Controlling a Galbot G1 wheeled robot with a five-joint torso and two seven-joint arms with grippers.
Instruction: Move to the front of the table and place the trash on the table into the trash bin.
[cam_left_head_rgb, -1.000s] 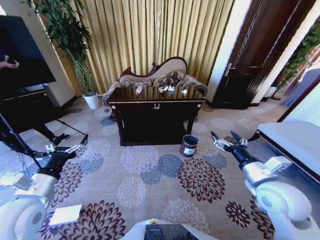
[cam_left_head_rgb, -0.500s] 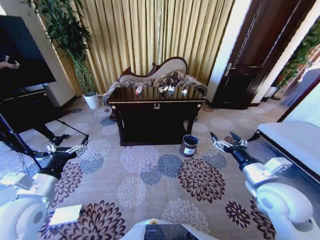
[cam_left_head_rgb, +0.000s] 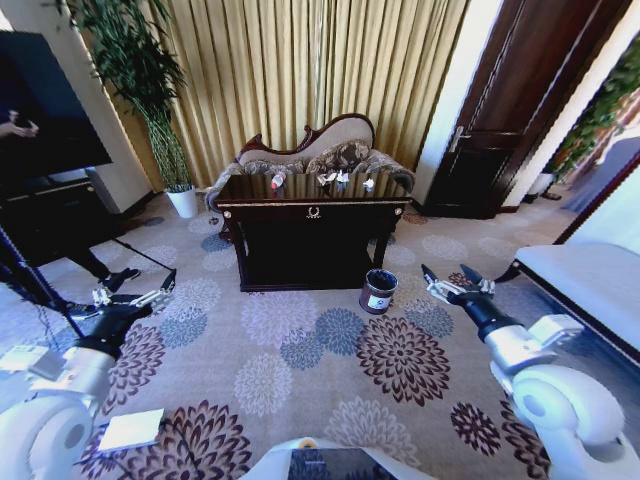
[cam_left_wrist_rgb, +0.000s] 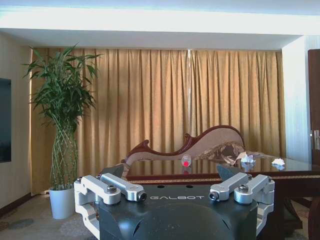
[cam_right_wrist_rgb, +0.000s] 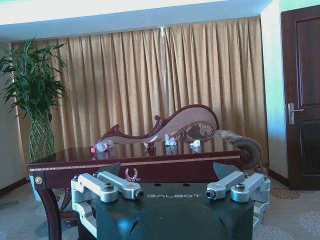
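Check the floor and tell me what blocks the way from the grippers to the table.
Nothing visible: open carpet lies between both open grippers, left and right, and the table. The trash bin stands off its right front corner.

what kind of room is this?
Probably a hotel-style lounge or reception room: floral carpet, full-height gold curtains, a carved chaise sofa behind the dark gold-trimmed table, and a potted bamboo plant.

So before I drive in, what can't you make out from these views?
- Trash bin inside: head view, hidden by its rim.
- Number of paper wads on the table: head view, too small.
- Bottle contents: right wrist view, too far.
- Table's right end: left wrist view, cut off.
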